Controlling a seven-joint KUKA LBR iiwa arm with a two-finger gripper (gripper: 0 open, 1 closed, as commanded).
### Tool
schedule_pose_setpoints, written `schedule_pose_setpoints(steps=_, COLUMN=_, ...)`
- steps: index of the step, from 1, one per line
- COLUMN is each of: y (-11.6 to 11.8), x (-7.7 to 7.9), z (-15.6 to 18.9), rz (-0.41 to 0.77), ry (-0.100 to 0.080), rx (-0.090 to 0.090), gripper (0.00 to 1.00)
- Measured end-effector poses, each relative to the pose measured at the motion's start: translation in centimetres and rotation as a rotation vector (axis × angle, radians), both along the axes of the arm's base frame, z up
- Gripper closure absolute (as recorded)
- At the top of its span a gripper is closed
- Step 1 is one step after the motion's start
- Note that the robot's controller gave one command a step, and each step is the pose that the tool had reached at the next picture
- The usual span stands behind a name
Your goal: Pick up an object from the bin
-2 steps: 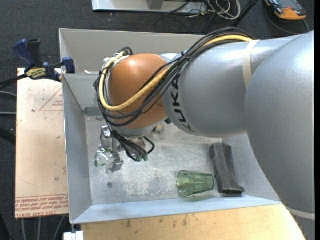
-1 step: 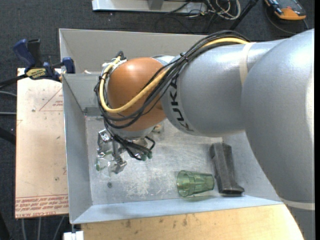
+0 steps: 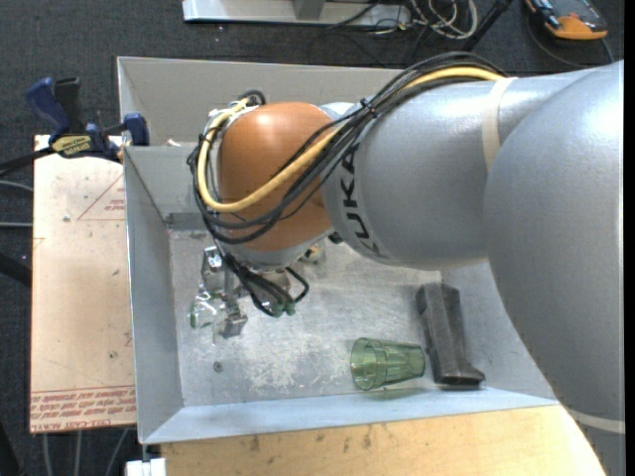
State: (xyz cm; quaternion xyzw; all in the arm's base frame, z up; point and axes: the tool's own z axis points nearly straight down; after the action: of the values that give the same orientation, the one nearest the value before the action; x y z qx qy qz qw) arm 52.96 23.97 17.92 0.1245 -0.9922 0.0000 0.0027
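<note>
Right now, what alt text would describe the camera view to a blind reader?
A grey robot arm reaches into a grey metal bin, its gripper low at the left. A clear green cup lies on its side beside a dark oblong block at lower right.

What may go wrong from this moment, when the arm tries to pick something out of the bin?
1. The gripper hangs low beside a clear, glass-like thing in the left part of the bin, apart from the cup and the block. A grasp here could catch that clear thing.
2. The green clear cup lies on its side by the front wall, so it may roll away if nudged.
3. The dark block lies close beside the cup and may get in the way.
</note>
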Motion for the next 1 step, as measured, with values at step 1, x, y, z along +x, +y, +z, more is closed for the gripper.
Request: schedule_pose_setpoints(steps=1, y=0.20, x=2.63, z=-1.14, rz=0.078, ry=-0.022, rx=0.008, gripper=1.00)
